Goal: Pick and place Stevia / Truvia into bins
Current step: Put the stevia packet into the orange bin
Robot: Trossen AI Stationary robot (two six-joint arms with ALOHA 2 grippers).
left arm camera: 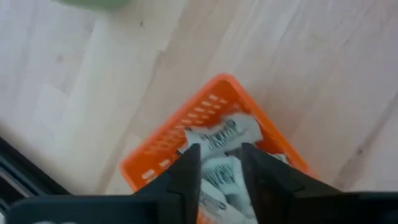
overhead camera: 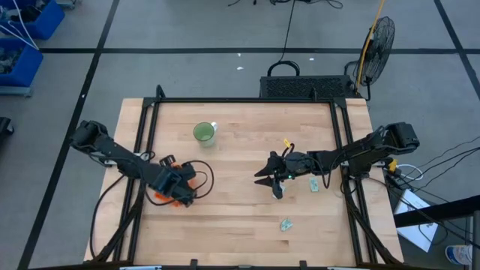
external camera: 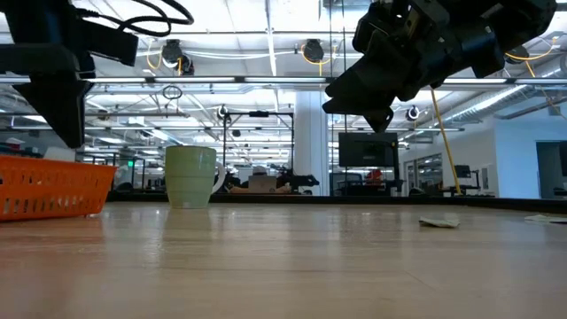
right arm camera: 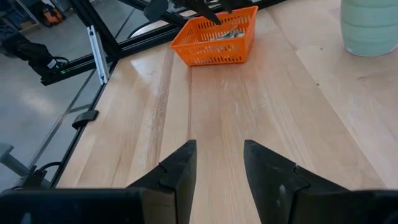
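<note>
Wooden counter point(overhead camera: 240, 217): left claw point(left arm camera: 219, 165) spread above orange bin point(left arm camera: 186, 134), should drop its packet point(left arm camera: 217, 134) squarely inside; right claw point(right arm camera: 219, 163) spread, empty.

A big work hall, like a robot lab or workshop; the wooden worktop point(overhead camera: 240, 217) stands in a black metal frame point(overhead camera: 244, 100) on a grey floor point(overhead camera: 187, 67) marked with dark lines; a fan point(overhead camera: 379, 37) and blue crates point(overhead camera: 30, 22) stand nearby; far behind hang ceiling lights and pipes, with what may be screens.
</note>
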